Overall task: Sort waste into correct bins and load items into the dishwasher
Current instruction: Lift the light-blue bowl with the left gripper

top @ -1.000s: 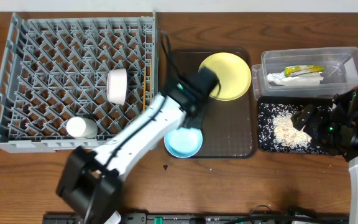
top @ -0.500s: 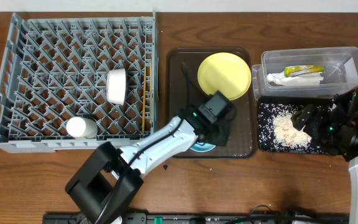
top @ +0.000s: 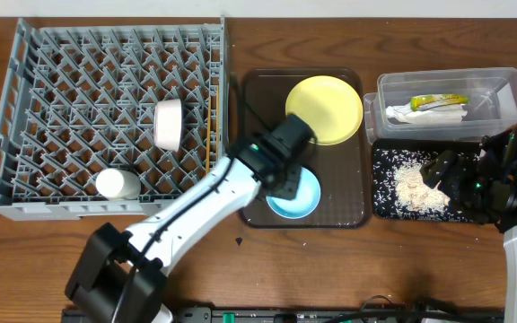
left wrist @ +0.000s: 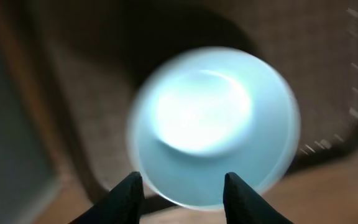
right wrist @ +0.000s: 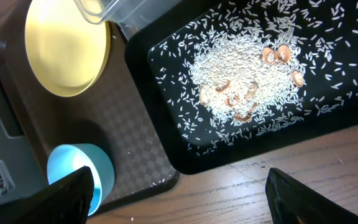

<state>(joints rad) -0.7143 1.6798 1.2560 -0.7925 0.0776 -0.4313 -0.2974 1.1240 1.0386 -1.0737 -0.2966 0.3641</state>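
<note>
From above, the grey dish rack (top: 106, 108) fills the left of the table; a white bowl (top: 169, 124) stands on its edge among the pegs, a white cup (top: 118, 184) lies on its side near the front wall, and two wooden chopsticks (top: 210, 135) lie along the right wall; just right of the rack the dark brown serving tray (top: 348, 208) bears the yellow plate (top: 324, 109) at the back and the light blue bowl (top: 298, 196) at the front; the left gripper (top: 287, 175) hangs over the bowl's back edge; further right the clear tub (top: 496, 90) holds the green-and-yellow wrapper (top: 439, 101) and the white napkin (top: 423, 115), and just in front of it the black tray (top: 382, 205) holds the rice crumbs (top: 414, 184); the right gripper (top: 445, 170) hovers over that tray. From the left wrist, blurred, the bowl sits upright on the tray, and the two fingers (left wrist: 128, 190) stand apart on either side of its near rim; whether they touch it cannot be told. From the right wrist, the fingers (right wrist: 73, 186) are spread wide, gripping nothing, above the black tray's front edge; a few brownish bits lie in the rice heap; plate and bowl show at left.
</note>
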